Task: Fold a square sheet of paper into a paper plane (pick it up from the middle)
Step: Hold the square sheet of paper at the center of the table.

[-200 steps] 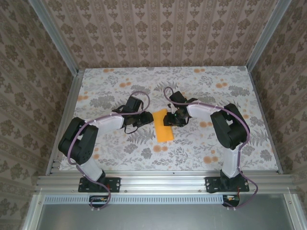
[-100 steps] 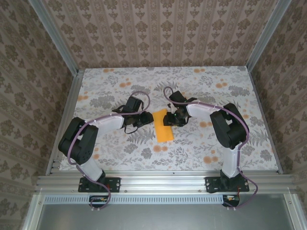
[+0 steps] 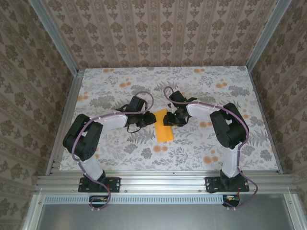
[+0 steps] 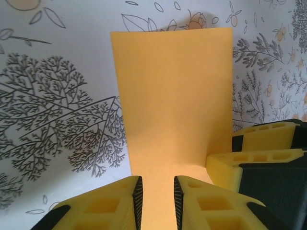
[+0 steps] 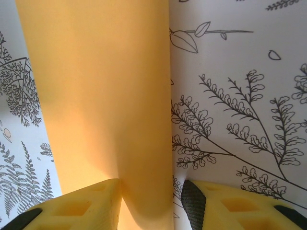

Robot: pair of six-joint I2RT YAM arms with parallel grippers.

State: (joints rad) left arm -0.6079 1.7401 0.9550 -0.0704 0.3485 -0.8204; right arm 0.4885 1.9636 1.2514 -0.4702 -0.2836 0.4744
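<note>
The left gripper [image 3: 147, 120] has slid in from 9 o'clock, jaws narrowed but apart over the paper [image 3: 164, 128], lying long 12-to-6 on the table [image 3: 201, 86]. The right gripper [image 3: 171, 118], at 3 o'clock, straddles its edge, apparently unclamped.

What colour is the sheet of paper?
Plain bright orange paper, no print; clearest in the left wrist view.

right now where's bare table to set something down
Free: the far table strip by the back wall, and the near strip between the arm bases. Crowded: mid-table, left gripper and right gripper flanking the orange paper.
</note>
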